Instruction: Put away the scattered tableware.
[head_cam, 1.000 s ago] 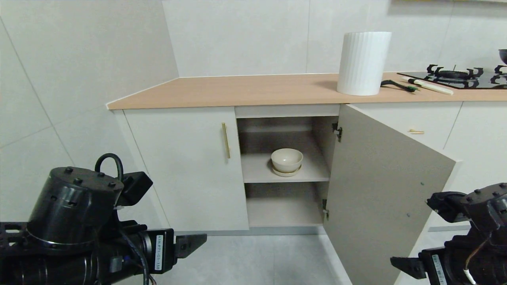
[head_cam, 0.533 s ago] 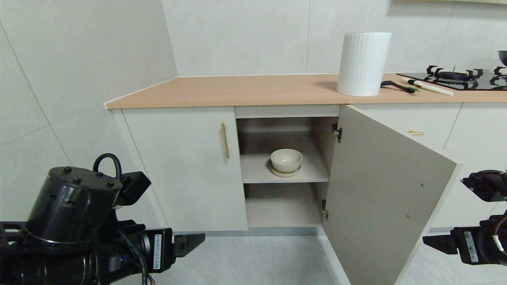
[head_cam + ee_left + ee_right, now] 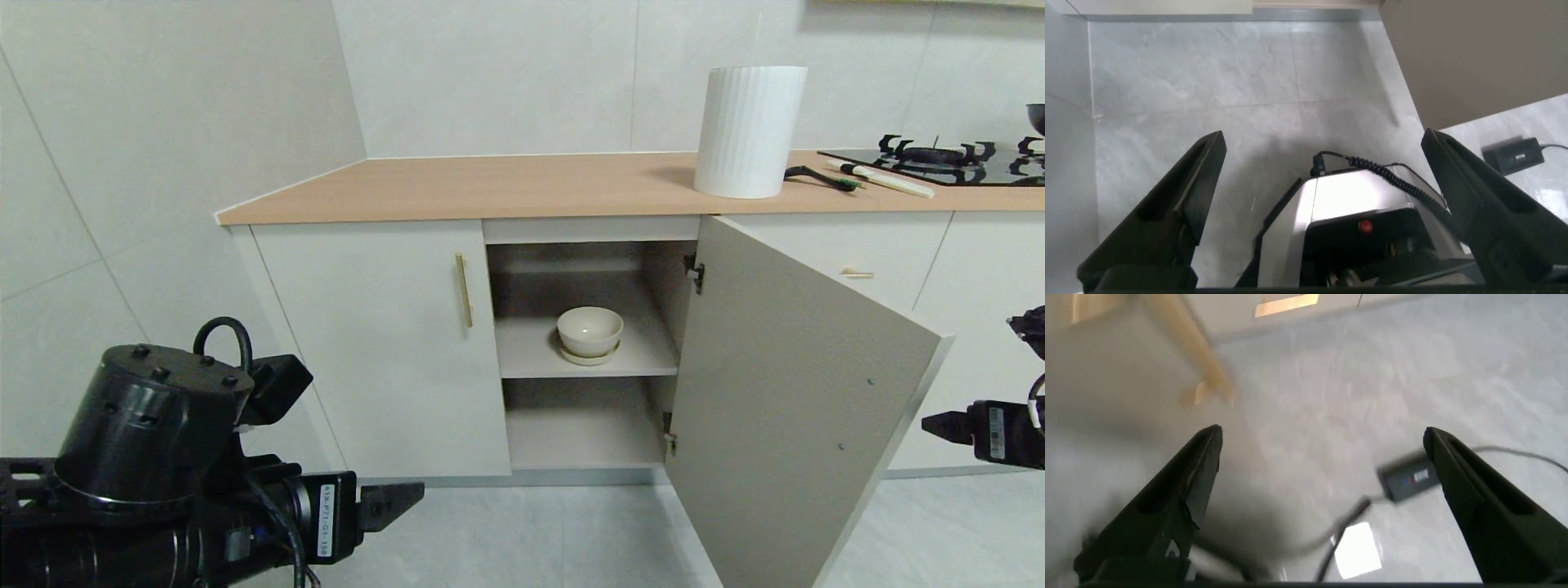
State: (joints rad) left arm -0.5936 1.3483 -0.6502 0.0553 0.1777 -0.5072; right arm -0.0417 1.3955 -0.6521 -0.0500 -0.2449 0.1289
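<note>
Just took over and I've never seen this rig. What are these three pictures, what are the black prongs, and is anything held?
It is a two-armed robot on wheels. The wide picture looks down from its head, with its arms at either side. The other two come from a camera on each wrist; the black prongs are that arm's fingers. The left gripper and right gripper are both open above the floor, holding nothing. Ahead, a cupboard door stands open; a bowl sits on a plate on the upper shelf. On the counter are a white ribbed container and some utensils.
</note>
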